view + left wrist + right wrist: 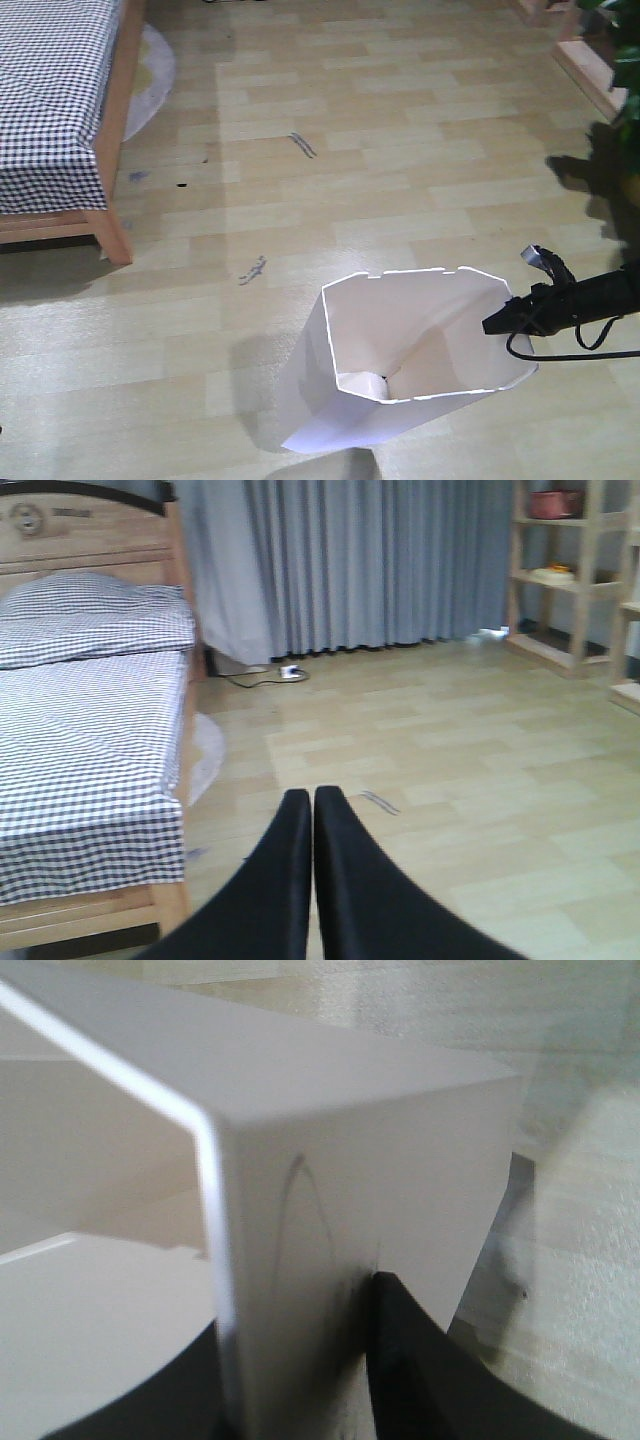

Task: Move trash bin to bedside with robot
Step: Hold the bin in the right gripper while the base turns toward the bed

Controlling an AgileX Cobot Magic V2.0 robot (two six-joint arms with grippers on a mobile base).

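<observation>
Trash bin point(400, 350) is seen on the wood floor point(400, 150), near and right of centre, open top up. Its right rim wall is pinched by the right gripper point(495, 323); in the right wrist view one finger is set inside the wall and one outside. Left gripper point(313, 805) is held off the floor, fingers pressed together, nothing between them. Bed point(60, 100) with checked bedding is seen far left, well apart from the trash bin.

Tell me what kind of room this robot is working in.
Most likely a bedroom: a light wooden bed with black-and-white checked bedding, long grey curtains, and open wooden shelves over a pale plank floor.
</observation>
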